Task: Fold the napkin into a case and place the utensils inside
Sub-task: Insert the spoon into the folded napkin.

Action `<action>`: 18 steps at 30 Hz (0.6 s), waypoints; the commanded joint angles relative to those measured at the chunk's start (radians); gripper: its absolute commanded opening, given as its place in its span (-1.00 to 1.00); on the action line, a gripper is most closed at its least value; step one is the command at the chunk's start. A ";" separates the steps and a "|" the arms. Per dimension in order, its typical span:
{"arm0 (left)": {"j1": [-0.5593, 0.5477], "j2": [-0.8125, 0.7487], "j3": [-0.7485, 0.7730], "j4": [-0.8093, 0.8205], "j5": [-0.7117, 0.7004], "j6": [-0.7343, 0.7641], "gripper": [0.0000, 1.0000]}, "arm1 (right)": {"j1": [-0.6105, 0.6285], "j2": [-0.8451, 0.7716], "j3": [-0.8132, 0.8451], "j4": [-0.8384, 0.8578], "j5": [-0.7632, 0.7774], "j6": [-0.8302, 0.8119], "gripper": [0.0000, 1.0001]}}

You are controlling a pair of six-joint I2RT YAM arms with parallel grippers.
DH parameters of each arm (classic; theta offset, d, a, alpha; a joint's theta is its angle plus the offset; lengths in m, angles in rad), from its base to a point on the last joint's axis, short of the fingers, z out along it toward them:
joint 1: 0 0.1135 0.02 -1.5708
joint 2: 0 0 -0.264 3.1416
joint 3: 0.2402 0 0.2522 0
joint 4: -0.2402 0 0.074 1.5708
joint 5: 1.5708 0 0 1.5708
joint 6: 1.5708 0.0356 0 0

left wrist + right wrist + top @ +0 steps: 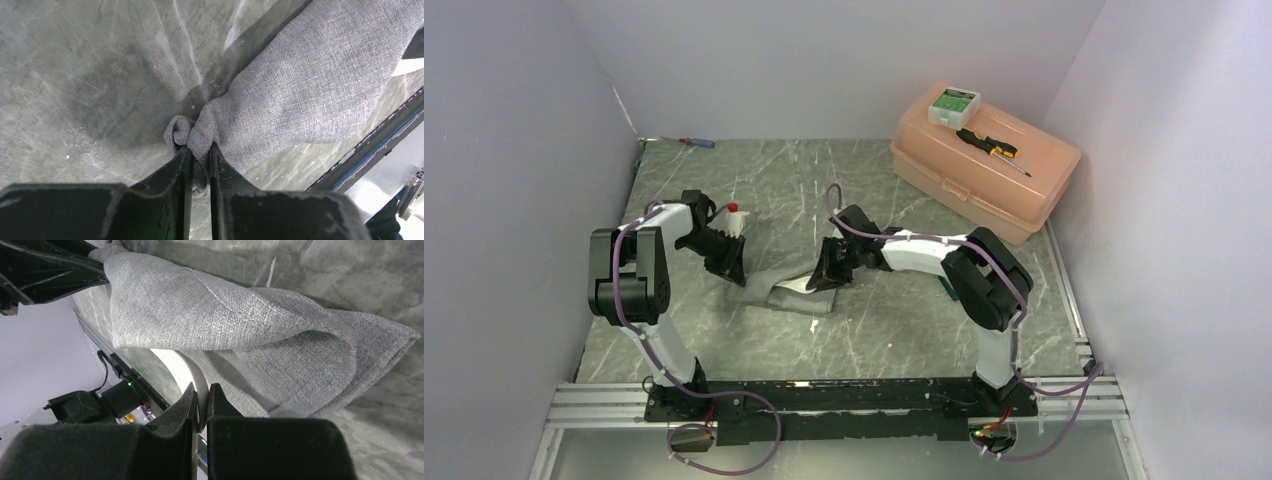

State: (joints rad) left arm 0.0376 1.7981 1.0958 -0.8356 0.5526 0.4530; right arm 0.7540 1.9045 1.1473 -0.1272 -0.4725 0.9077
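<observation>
Right fingers (182, 412): pinching the white spoon (194, 374), low centre of the wrist view.
Napkin (225, 315): folded, mid-counter, its top layer over the spoon.
Left fingers (176, 172): clamped on the bunched corner; anchor it.
Advice: slide the spoon in slowly along the counter (75, 75).

Boxed in on three sides by plain pale lilac walls (824, 60), evenly lit, with only soft shadows. Floored by a grey-green marbled desk (874, 330) veined in white, edged along the near side with a silver aluminium rail (594, 405). Carries a peach plastic case (984, 175) at the far right, close to the right-hand wall
</observation>
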 commanded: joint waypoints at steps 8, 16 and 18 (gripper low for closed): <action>-0.004 0.026 0.007 -0.025 -0.017 0.040 -0.65 | 0.019 0.102 0.086 0.079 -0.003 0.046 -1.00; -0.005 0.027 0.020 -0.041 -0.017 0.036 -0.65 | 0.033 0.051 0.095 0.050 0.101 0.025 -0.51; -0.002 0.028 0.028 -0.053 -0.014 0.034 -0.63 | 0.033 0.029 0.107 0.003 0.120 -0.025 0.54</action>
State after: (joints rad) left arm 0.0380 1.8050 1.1038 -0.8459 0.5529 0.4591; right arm 0.7830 2.0068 1.2179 -0.0975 -0.4202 0.9382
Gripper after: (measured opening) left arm 0.179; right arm 0.340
